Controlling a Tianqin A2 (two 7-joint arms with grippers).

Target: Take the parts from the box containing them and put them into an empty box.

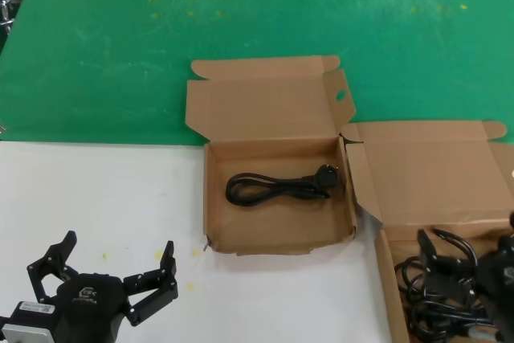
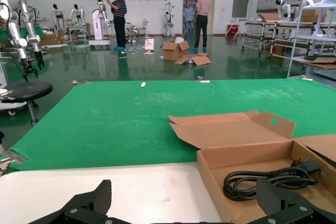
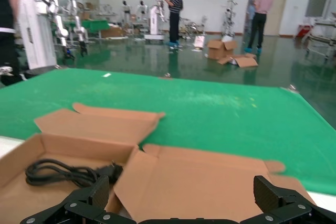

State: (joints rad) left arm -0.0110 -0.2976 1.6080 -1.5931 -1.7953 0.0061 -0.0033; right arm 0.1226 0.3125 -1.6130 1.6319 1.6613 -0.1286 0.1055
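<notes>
Here, one power cord (image 1: 277, 186) is seen lying coiled in the box with the oval hole (image 1: 279, 192). More cords (image 1: 438, 299) are piled in the plain-lidded box (image 1: 385, 279), where the right pincer (image 1: 474, 279) is spread open. The left pincer (image 1: 108, 271) is held open above the white counter (image 1: 96, 198).

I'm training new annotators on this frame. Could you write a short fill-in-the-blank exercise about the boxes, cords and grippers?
1. The brown cardboard box with an oval hole in its lid tab holds ____ black power cord.
2. The left gripper hovers over the ____ table surface, fingers open.
3. The right gripper is above the plain-lidded brown cardboard box, which holds a ____ of black cords.

Missing words: one; white; tangle
</notes>
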